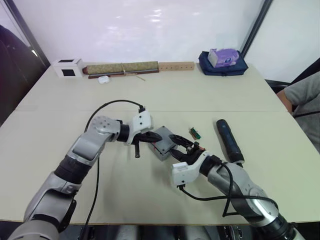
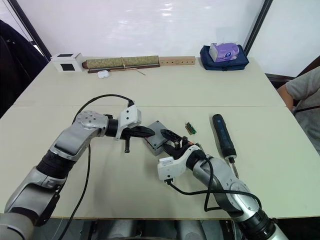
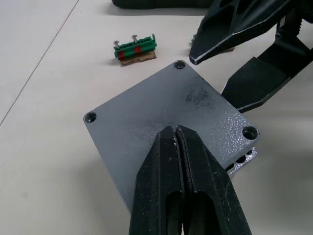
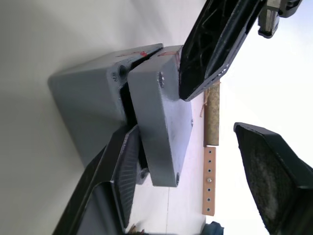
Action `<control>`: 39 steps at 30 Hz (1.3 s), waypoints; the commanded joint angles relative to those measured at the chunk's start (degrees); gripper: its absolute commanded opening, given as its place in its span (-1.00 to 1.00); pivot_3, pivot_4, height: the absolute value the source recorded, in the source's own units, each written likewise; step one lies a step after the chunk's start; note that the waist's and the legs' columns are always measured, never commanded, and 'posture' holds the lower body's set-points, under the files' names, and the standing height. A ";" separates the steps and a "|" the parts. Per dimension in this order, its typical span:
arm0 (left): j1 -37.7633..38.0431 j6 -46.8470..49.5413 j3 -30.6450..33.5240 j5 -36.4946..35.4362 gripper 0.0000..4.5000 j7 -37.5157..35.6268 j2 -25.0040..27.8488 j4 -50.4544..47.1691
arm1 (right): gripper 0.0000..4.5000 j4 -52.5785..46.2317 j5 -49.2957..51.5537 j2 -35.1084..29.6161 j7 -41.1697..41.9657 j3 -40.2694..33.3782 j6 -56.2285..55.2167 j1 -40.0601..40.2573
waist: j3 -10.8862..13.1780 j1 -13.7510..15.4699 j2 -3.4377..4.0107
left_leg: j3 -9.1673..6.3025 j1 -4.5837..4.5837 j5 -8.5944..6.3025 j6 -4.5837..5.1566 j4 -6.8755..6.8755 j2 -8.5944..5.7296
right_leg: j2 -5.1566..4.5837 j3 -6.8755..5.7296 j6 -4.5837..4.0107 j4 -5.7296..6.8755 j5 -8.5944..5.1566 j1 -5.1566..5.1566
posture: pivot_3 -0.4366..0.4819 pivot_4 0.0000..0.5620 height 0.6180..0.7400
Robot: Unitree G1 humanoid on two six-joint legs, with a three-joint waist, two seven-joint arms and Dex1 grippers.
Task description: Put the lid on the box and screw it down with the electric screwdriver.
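My left gripper [image 3: 178, 134] has its fingers pressed together, tips resting on top of the lid [image 3: 161, 110]. The lid sits askew on the box [image 4: 85, 105], a gap showing between them along one side. My right gripper [image 1: 182, 146] stands spread wide at the box, one finger against the lid's edge. The electric screwdriver [image 2: 222, 135] lies on the table [image 2: 165, 85], beyond a small green connector [image 2: 190, 128] from the box.

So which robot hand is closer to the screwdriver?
The right gripper. It is at the box, next to the screwdriver; the left gripper is on the box's left side.
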 commanded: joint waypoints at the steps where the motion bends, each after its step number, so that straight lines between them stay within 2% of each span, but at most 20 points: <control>1: 2.70 -0.36 -3.78 3.20 -1.00 -1.44 0.50 1.97 | 0.33 -3.03 1.36 -0.58 0.84 -1.67 -0.96 1.26 | -0.07 0.09 0.02 | -0.01 0.00 -0.01 0.01 0.00 0.00 | 0.00 0.00 0.00 0.00 0.00 0.00 | -0.05 -0.47 1.00; 14: 3.95 -4.17 -3.81 5.07 -1.00 -2.98 0.99 4.04 | 0.33 -4.82 5.37 -0.46 1.36 -4.94 -2.31 3.89 | -0.27 -0.03 0.06 | -0.01 0.04 -0.02 0.03 0.00 0.02 | 0.02 0.00 0.00 -0.02 -0.01 0.04 | -0.05 -0.47 1.00; 17: 3.74 -4.38 -3.44 5.09 -1.00 -2.92 1.07 4.92 | -0.01 -4.25 7.09 0.52 2.07 -5.17 -1.45 4.18 | -0.34 -0.06 0.03 | -0.01 0.05 -0.02 0.04 0.00 0.02 | 0.02 0.00 0.00 -0.02 -0.01 0.05 | -0.05 -0.47 1.00; 19: 3.44 -3.44 -3.22 5.36 -1.00 -2.06 0.87 5.54 | -0.40 -3.93 7.19 1.04 2.04 -4.91 -1.51 3.62 | -0.34 -0.11 0.04 | -0.01 0.09 -0.02 0.04 -0.01 0.03 | 0.03 0.00 -0.01 -0.02 -0.01 0.08 | -0.05 -0.47 1.00; 21: 3.23 -2.71 -3.23 5.67 -1.00 -1.58 0.91 5.94 | -0.69 -3.72 7.18 1.49 1.99 -4.82 -1.57 3.35 | -0.35 -0.10 0.04 | -0.01 0.11 -0.02 0.04 -0.01 0.03 | 0.03 0.00 -0.01 -0.02 -0.01 0.10 | -0.05 -0.47 1.00; 22: 3.17 -2.67 -3.28 5.80 -1.00 -1.49 1.02 6.13 | -0.93 -3.68 7.31 1.63 1.99 -4.91 -1.58 3.37 | -0.36 -0.07 0.04 | -0.01 0.12 -0.02 0.04 -0.01 0.03 | 0.03 0.00 -0.01 -0.02 -0.01 0.11 | -0.05 -0.47 1.00; 23: 3.15 -2.89 -3.29 5.85 -1.00 -1.52 1.15 6.33 | -0.97 -3.70 7.48 1.78 2.12 -5.10 -1.28 3.49 | -0.38 -0.06 0.03 | -0.01 0.16 -0.02 0.04 -0.01 0.03 | 0.03 0.00 -0.01 -0.02 -0.01 0.14 | -0.05 -0.47 1.00; 39: 4.52 3.85 -0.11 1.14 -1.00 -2.50 1.56 0.39 | -0.97 -2.75 11.46 0.65 2.85 -6.19 -2.00 4.14 | -0.42 -0.10 0.04 | 0.00 0.19 -0.03 0.05 -0.04 0.06 | 0.03 0.01 -0.04 -0.03 -0.04 0.15 | -0.05 -0.47 1.00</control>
